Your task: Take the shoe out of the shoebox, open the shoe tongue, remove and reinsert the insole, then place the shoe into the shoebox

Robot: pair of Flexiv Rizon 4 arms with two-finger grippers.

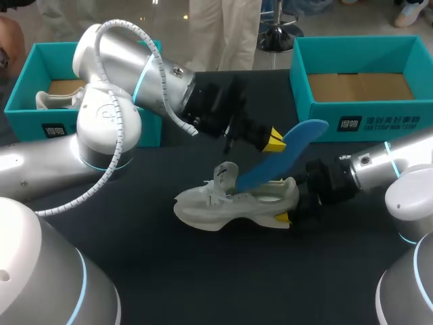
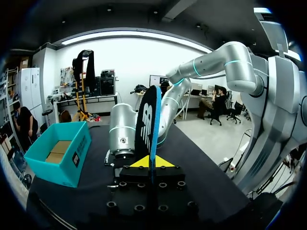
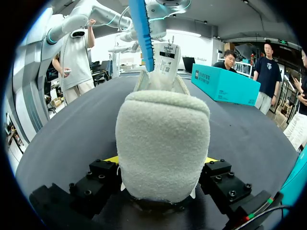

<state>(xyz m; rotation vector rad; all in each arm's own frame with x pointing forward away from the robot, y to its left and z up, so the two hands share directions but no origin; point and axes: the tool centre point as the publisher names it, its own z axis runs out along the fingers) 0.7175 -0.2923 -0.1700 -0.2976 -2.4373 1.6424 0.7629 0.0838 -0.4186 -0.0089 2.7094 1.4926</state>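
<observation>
Smooth silver-grey casings on left arm (image 1: 108, 128) and right arm (image 1: 396, 166), ringed with thin cyan bands — white ribbed cable hose (image 1: 120, 24) looped outside the left. Black left gripper (image 2: 152, 162) and right gripper (image 3: 161, 159), studded with round screw heads, tipped bright yellow.

**shoe_guy:** so what kind of place is this, a shop?

**botwatcher:** nah, pretty sure it's a robotics lab. You've got two big silver robot arms, the left arm (image 1: 40, 169) and the right arm (image 1: 389, 166), coming in over one black table (image 1: 203, 271). The left one has a ribbed white cable hose (image 1: 74, 196) looped around it. A teal shoebox (image 1: 27, 122) sits open at the table's back left and a second shoebox (image 1: 311, 122) at the back right.
</observation>
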